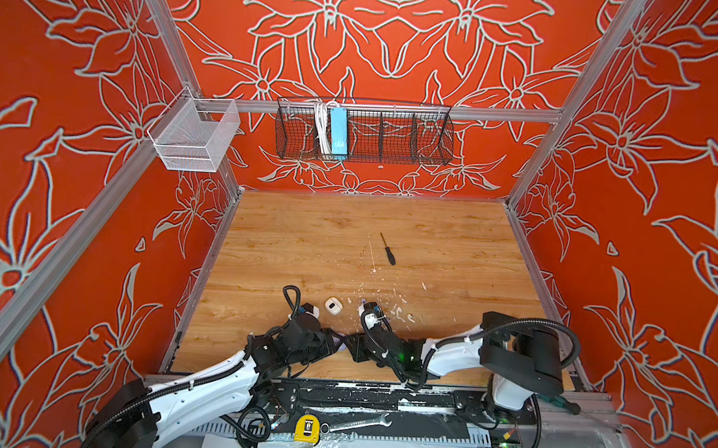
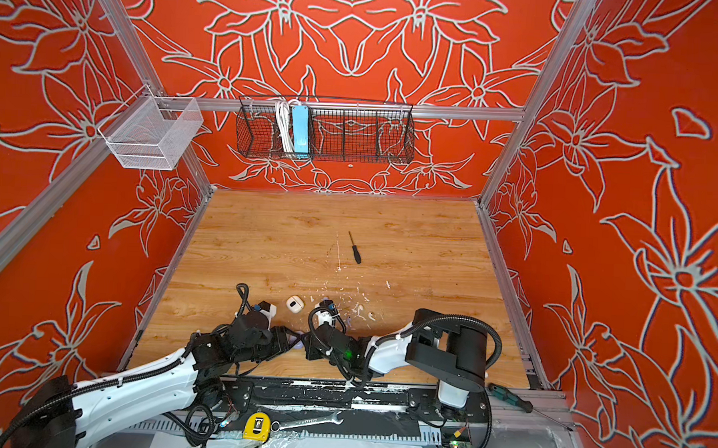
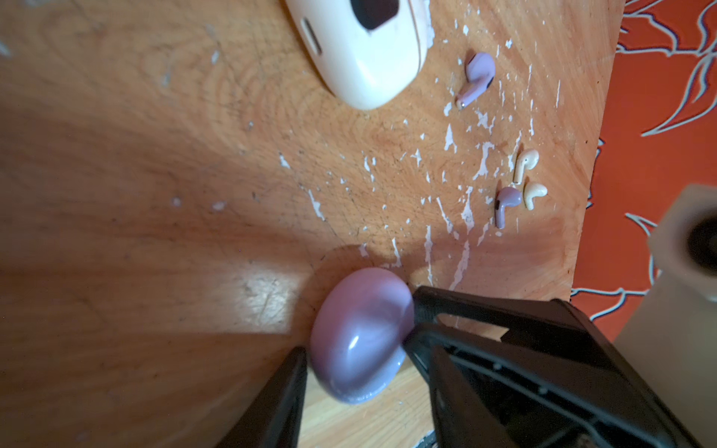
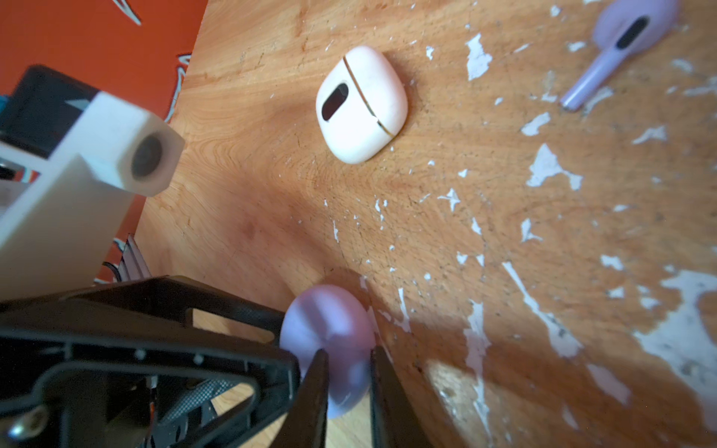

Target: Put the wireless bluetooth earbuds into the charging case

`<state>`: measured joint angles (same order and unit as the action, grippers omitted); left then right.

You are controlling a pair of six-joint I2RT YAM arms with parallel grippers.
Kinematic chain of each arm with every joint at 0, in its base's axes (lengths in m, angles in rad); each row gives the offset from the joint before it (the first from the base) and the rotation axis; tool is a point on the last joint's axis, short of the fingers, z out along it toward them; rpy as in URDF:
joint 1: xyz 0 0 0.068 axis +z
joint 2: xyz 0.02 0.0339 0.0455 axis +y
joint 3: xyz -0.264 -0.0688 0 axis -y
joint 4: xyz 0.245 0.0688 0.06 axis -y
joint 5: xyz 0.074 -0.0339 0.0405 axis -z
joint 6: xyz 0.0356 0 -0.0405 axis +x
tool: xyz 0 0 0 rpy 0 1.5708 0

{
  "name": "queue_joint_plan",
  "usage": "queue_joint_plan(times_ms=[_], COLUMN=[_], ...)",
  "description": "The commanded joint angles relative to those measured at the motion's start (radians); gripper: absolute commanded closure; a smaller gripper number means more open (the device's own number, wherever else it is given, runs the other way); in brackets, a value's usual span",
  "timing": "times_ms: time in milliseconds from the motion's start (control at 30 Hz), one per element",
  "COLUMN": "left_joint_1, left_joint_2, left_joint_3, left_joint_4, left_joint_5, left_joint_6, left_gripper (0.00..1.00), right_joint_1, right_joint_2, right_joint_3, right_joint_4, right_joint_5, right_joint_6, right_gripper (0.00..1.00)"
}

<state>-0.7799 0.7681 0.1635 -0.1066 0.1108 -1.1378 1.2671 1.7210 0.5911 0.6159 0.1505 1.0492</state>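
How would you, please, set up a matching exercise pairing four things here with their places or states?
1 lavender case
2 white case
3 black screwdriver
4 blue power strip

A in the wire basket
B pinched in the left claw
C closed, lying free on the table
D alone, farther out on the table

Pairs: 1-B, 2-C, 3-D, 4-A

A black screwdriver [image 1: 388, 250] lies near the middle of the wooden bench [image 1: 307, 231], with white flecks [image 1: 372, 267] scattered from it toward 6 o'clock. On the wall at 12 o'clock hangs a black wire basket [image 1: 394, 139] holding a blue power strip [image 1: 338, 132] and a white cable [image 1: 320, 127]. At 10 o'clock hangs a white mesh basket [image 1: 194, 139]. Beyond the bench's 6 o'clock edge sits a yellow tape measure [image 1: 307, 428], with a wrench [image 1: 357, 423] at its 3 o'clock. A green-handled screwdriver [image 1: 562, 402] lies at 4 o'clock.
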Motion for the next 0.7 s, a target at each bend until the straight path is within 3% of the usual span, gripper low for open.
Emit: queue_joint_plan(times_ms=[0, 667], left_joint_1=[-0.001, 0.0], left_joint_2=[0.014, -0.052], left_joint_3=[-0.05, -0.117], left_joint_4=[-0.091, 0.008], left_joint_5=[-0.005, -0.011], left_joint_6=[-0.019, -0.069], left_gripper=[0.49, 0.55], right_joint_1=[-0.003, 0.003], right_joint_2=[0.007, 0.052], right_joint_3=[-0.038, -0.07], right_joint_4=[0.054, 0.116], right_joint_5=[0.031, 0.039], right_joint_6=[0.048, 0.103], right_gripper=[0.81, 0.86])
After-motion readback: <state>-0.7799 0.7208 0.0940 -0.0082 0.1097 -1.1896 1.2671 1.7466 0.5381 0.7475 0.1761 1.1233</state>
